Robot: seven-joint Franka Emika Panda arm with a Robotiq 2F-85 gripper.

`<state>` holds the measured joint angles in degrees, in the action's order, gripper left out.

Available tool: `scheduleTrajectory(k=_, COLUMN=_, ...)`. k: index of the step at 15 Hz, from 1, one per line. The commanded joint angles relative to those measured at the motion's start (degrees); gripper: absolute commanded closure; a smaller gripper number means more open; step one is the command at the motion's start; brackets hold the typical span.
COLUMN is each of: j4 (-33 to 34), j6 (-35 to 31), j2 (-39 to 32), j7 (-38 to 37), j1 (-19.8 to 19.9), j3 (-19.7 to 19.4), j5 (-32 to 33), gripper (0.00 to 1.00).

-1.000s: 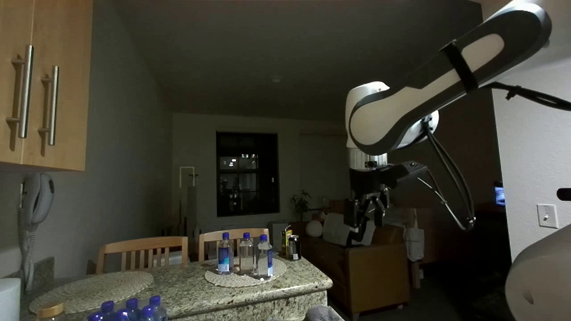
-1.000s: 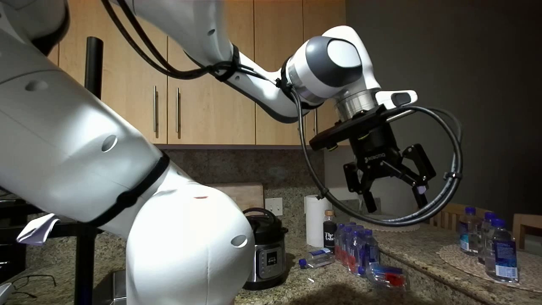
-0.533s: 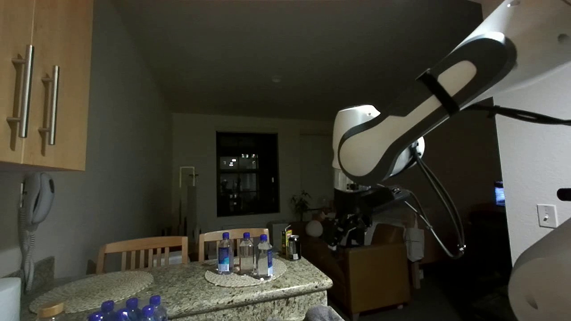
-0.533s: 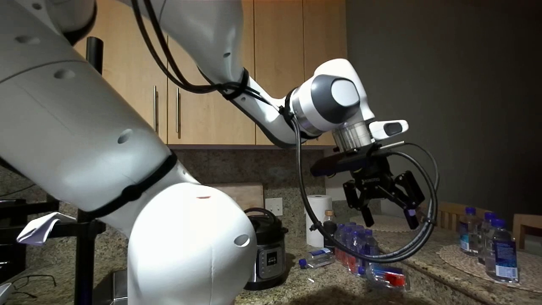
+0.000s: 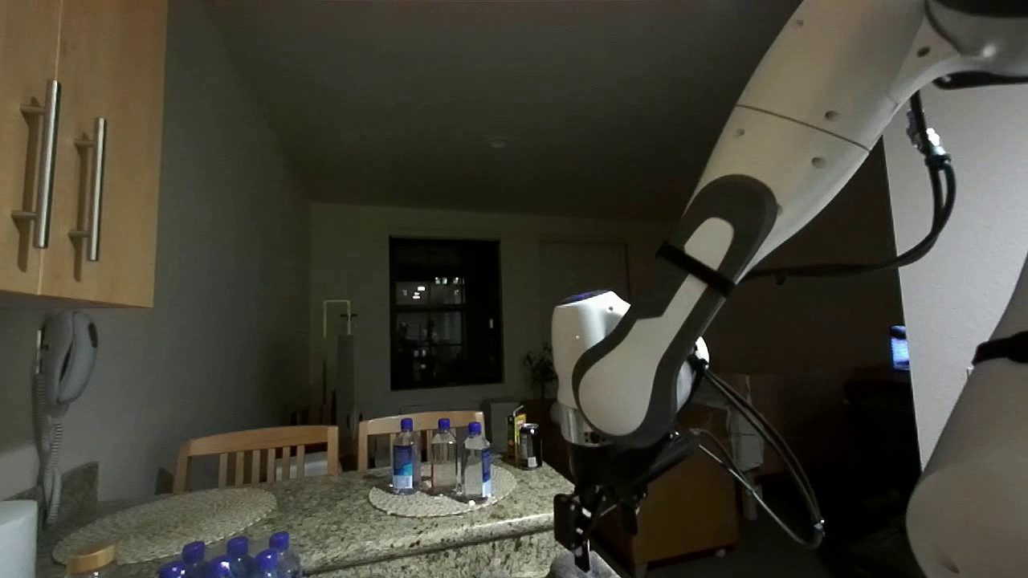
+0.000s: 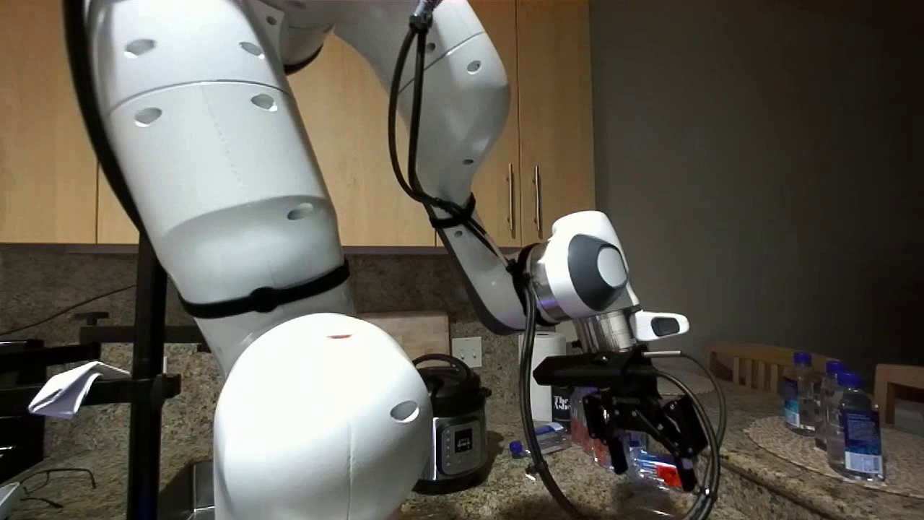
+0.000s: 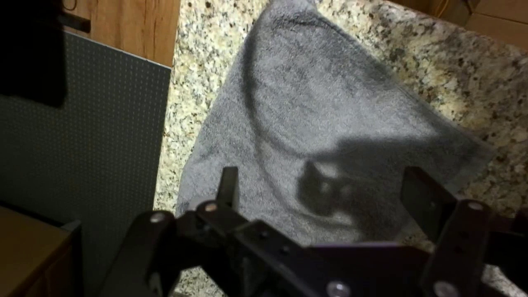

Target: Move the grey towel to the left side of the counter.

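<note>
- My gripper [image 7: 324, 187] stands wide over the grey towel [image 7: 305, 90], nothing pinched between its fingers.
- The towel lies spread on the counter [image 7: 470, 78], one side near the counter's edge.
- I judge the grasp comes next. The cloth looks nearly flat: too shallow, my fingertips could come up bare; too deep, they could scrape the counter.
- The cable [image 6: 528, 390] looping beside the gripper could catch on the lying bottle [image 6: 657, 468] if I swing carelessly.
- I can't read my clearance: the wrist view gives shadow on the cloth, no clear contact.
- My linkage hides the towel's near part, the frame cuts off its far tip, and an exterior view shows only a sliver of towel [image 5: 601, 570].
</note>
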<state>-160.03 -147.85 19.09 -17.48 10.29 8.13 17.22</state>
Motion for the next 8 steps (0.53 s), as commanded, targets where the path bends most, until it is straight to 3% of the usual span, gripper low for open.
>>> scheduleTrajectory(k=1, j4=0.4, j6=-0.1, j2=-1.2, j7=-0.6, j1=-0.6, j3=-0.8, j5=0.7, gripper=0.00)
scheduleTrajectory(k=8, j4=0.9, j6=-0.1, j2=-1.8, j7=-0.6, j1=-0.4, j3=-0.9, j5=0.8, gripper=0.00)
